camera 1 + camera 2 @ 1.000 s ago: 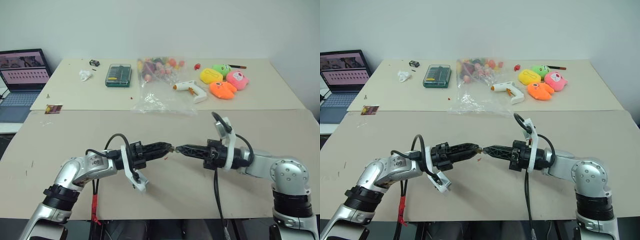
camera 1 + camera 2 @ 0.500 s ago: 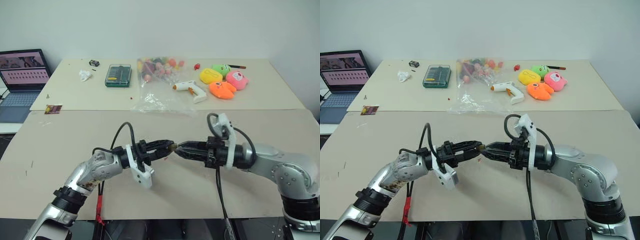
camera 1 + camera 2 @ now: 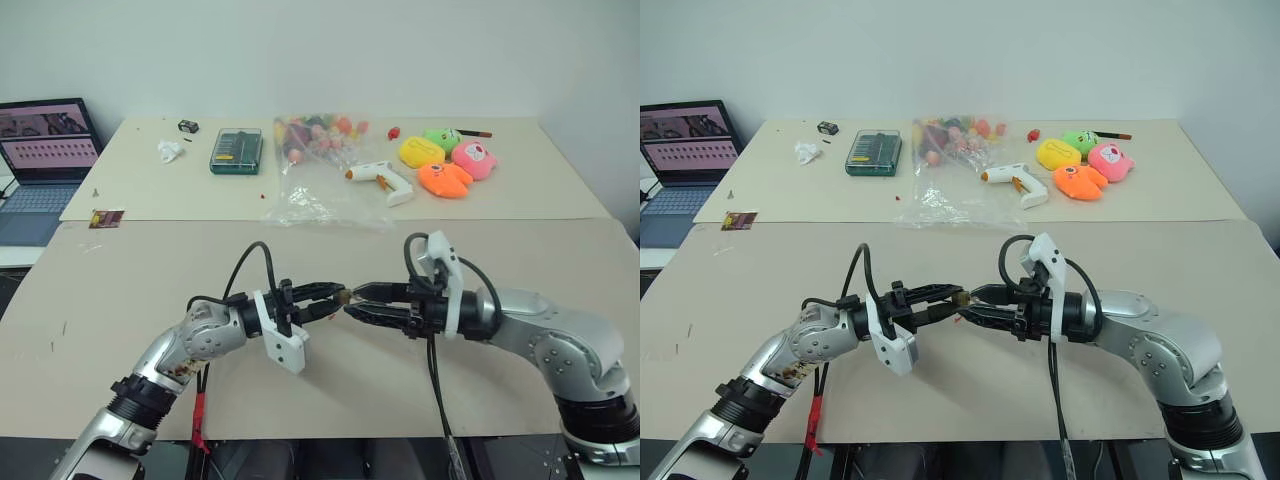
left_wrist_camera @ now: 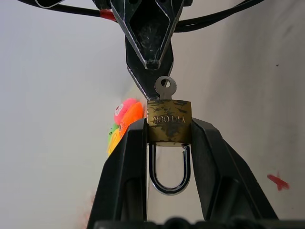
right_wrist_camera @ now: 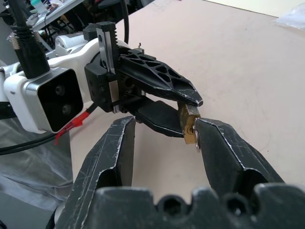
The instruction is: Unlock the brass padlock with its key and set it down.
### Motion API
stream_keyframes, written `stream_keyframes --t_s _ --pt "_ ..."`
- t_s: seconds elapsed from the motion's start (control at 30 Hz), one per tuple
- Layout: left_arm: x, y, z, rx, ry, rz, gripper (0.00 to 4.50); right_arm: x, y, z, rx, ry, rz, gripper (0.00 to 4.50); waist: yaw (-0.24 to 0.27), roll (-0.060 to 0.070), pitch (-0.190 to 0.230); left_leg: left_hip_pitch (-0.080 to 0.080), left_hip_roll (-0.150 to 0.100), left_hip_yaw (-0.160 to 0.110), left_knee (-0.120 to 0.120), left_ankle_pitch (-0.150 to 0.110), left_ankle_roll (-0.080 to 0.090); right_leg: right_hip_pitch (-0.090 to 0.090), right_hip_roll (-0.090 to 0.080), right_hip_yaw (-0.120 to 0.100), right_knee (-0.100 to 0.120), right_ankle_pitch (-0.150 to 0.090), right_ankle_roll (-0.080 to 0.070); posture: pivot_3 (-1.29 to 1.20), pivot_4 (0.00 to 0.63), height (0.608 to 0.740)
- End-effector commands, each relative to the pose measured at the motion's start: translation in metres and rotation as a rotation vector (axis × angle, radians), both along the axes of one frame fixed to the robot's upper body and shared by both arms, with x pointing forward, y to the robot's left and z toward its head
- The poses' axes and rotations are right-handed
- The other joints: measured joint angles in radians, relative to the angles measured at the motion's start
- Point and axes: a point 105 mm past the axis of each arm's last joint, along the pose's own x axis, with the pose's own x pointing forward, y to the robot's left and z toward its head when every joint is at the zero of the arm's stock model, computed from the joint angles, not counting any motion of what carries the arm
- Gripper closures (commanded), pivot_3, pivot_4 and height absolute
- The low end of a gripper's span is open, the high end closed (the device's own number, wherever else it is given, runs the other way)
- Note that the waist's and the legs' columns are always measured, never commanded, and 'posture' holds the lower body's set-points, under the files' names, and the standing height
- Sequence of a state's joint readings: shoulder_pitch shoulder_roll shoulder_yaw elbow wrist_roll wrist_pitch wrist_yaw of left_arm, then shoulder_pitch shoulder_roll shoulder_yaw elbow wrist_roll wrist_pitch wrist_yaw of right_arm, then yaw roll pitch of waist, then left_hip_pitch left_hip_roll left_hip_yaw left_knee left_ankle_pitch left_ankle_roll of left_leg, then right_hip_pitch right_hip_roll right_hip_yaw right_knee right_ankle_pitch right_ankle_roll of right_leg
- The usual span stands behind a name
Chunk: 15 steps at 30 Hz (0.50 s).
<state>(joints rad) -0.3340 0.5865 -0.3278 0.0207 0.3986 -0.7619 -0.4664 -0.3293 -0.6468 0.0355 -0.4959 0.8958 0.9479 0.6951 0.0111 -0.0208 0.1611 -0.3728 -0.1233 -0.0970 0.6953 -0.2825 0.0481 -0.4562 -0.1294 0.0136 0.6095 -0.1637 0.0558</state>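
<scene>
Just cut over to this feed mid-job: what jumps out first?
Over the near table, the two arms meet tip to tip: the left pincer grips the brass padlock by its body, shackle open, a silver key standing in the keyhole. The right pincer faces it with jaws open around the key end. On the far table lie bright plush toys and a clear bag.

The two grippers meet over the near table (image 3: 150, 270): left gripper (image 3: 335, 297) on the left, right gripper (image 3: 352, 302) on the right, brass padlock (image 4: 169, 121) between them.
</scene>
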Motion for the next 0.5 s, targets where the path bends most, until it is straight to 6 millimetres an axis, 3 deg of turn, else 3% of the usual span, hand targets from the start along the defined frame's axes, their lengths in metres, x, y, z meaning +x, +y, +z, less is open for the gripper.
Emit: stream_keyframes --t_s 0.03,0.3,0.5 --pt "-0.001 0.001 0.011 -0.041 -0.045 -0.001 3.68 0.008 0.003 -0.004 -0.003 -0.032 -0.010 2.03 0.000 0.000 0.000 0.000 0.000 0.000 0.000 0.000 0.000 0.000 0.000 0.000 0.000 0.000 0.000 0.00 0.150 0.740" --pt "-0.002 0.004 0.009 -0.025 -0.095 -0.003 3.68 0.025 -0.004 -0.011 -0.030 -0.041 -0.054 2.03 0.000 0.000 0.000 0.000 0.000 0.000 0.000 0.000 0.000 0.000 0.000 0.000 0.000 0.000 0.000 0.00 0.150 0.740" --pt "-0.002 0.004 0.007 -0.026 -0.099 0.000 3.68 0.024 0.000 -0.008 -0.016 -0.041 -0.035 2.03 -0.001 0.000 0.000 0.000 0.000 0.000 0.000 0.000 0.000 0.000 0.000 0.000 0.000 0.000 0.000 0.00 0.150 0.740"
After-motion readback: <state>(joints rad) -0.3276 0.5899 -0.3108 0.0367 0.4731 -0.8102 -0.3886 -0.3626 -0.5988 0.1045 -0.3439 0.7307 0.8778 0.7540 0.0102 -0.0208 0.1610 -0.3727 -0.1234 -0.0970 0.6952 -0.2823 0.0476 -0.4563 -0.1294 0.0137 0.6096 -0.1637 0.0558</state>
